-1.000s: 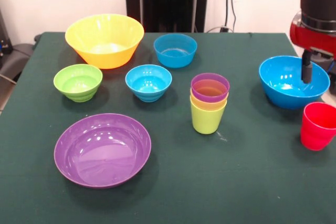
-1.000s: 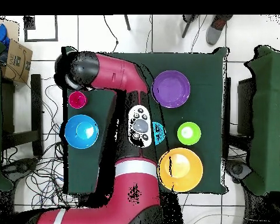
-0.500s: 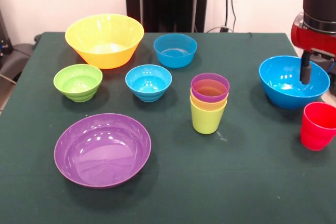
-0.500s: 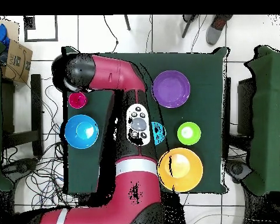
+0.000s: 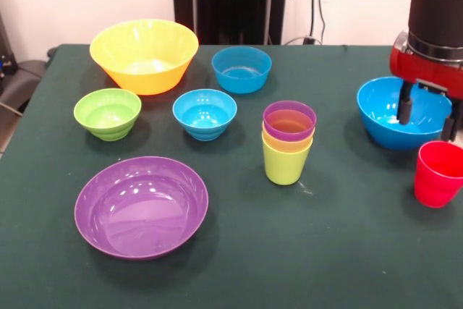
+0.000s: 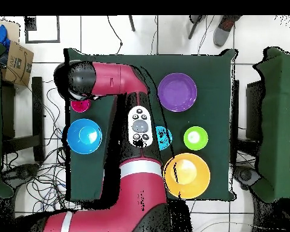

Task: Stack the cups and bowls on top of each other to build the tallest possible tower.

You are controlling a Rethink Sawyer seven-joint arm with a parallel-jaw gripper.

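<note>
The tower [image 5: 288, 142] stands mid-table: a lime green cup lowest, with a yellow and a purple cup nested in it. The red cup [image 5: 438, 173] stands alone at the right edge, and shows partly under the arm in the overhead view [image 6: 80, 106]. The large blue bowl [image 5: 376, 110] sits just behind it. My gripper [image 5: 428, 117] hangs open and empty above the bowl's near rim and the red cup, one finger over the bowl, the other at the frame's edge. The purple bowl [image 5: 141, 206], green bowl [image 5: 107, 112], two small blue bowls [image 5: 205, 112] [image 5: 241, 68] and yellow-orange bowl [image 5: 144, 54] lie to the left.
In the overhead view the arm [image 6: 120, 78] crosses the table and hides the tower and one small blue bowl. The table edge [image 5: 456, 215] runs close beside the red cup. A cardboard box [image 6: 14, 57] sits off the table.
The gripper has shifted left in the front view, and its second finger now shows. In the overhead view the wrist has moved down over the red cup. No cup or bowl moved.
</note>
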